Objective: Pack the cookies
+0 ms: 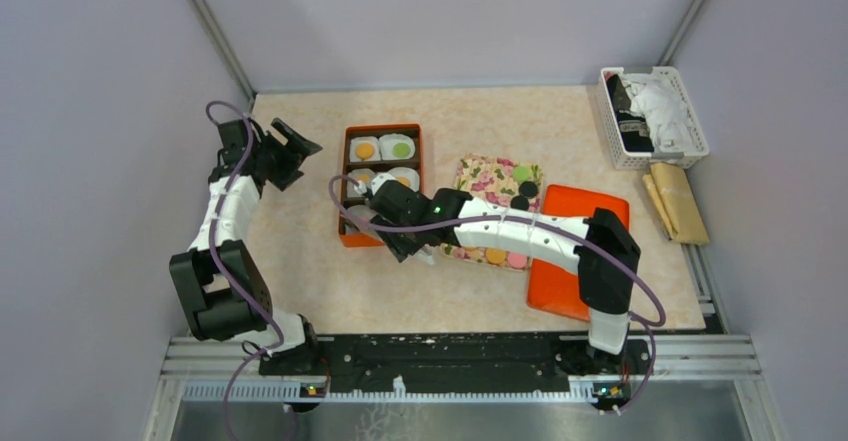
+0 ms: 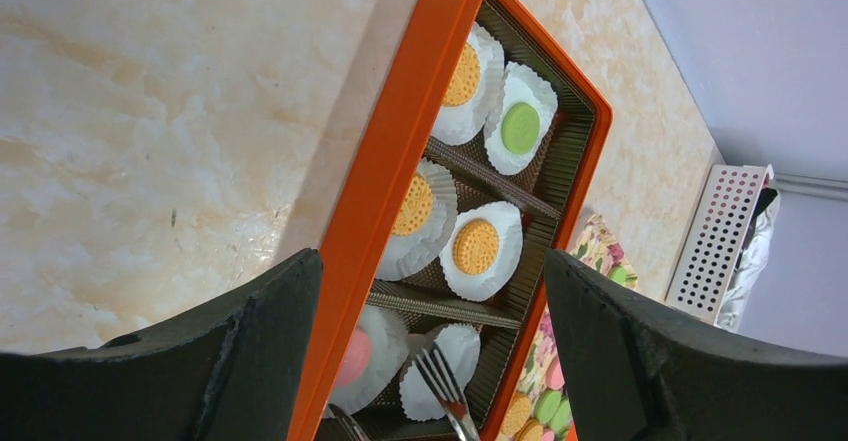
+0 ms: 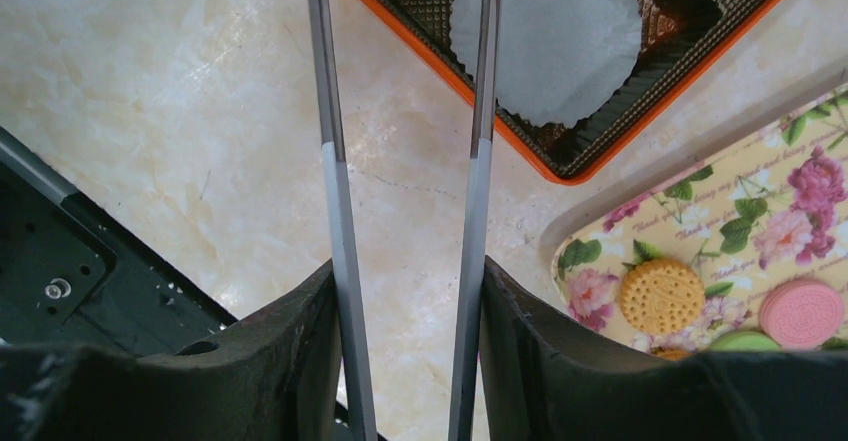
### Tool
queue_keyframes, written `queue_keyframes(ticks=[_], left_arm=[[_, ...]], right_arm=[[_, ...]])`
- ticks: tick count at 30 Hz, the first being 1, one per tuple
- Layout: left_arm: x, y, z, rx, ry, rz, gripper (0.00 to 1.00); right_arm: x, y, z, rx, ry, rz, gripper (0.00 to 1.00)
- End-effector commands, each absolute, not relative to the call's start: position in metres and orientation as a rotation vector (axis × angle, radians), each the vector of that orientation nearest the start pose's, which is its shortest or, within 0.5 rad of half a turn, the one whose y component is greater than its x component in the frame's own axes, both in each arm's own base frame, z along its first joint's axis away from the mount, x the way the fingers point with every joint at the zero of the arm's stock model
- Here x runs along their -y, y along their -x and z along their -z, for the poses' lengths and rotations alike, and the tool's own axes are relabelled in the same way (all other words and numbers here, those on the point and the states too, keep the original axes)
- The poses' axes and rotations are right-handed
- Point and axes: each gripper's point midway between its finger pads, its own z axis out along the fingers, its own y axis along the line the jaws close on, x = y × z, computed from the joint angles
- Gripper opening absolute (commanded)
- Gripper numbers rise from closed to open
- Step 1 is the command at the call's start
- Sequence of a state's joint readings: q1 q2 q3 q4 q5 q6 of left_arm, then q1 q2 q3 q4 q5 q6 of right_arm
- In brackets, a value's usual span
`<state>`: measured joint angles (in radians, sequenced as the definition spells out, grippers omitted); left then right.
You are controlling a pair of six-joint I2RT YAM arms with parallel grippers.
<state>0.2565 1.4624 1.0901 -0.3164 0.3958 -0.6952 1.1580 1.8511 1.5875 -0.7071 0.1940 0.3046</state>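
An orange box holds white paper cups. The far four carry cookies: orange, green, orange and orange. A near cup holds a pink cookie; the cup beside it is empty. My right gripper holds metal tongs, whose arms stand apart, tips over the empty cup. More cookies lie on a floral tray: black, green, orange, pink. My left gripper is open and empty, left of the box.
An orange lid lies right of the floral tray. A white basket with cloths stands at the back right, a tan packet in front of it. A black rail runs along the near edge.
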Motion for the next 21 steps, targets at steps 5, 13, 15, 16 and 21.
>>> queue_keyframes(ticks=[5, 13, 15, 16, 21], left_arm=[[-0.011, -0.406, -0.191, -2.084, 0.785, 0.691, 0.88], [-0.010, -0.406, -0.192, -2.083, 0.775, 0.702, 0.88], [-0.009, -0.405, -0.193, -2.083, 0.773, 0.707, 0.88], [-0.008, -0.406, -0.194, -2.081, 0.768, 0.711, 0.88], [-0.007, -0.405, -0.197, -2.075, 0.762, 0.721, 0.88]], right_arm=[[-0.424, -0.214, -0.166, -2.257, 0.936, -0.388, 0.47], [-0.411, -0.221, -0.192, -2.210, 0.865, -0.355, 0.44], [-0.402, -0.223, -0.206, -2.191, 0.833, -0.340, 0.44], [-0.397, -0.224, -0.215, -2.177, 0.810, -0.336, 0.44], [-0.359, -0.230, -0.237, -2.156, 0.698, -0.230, 0.43]])
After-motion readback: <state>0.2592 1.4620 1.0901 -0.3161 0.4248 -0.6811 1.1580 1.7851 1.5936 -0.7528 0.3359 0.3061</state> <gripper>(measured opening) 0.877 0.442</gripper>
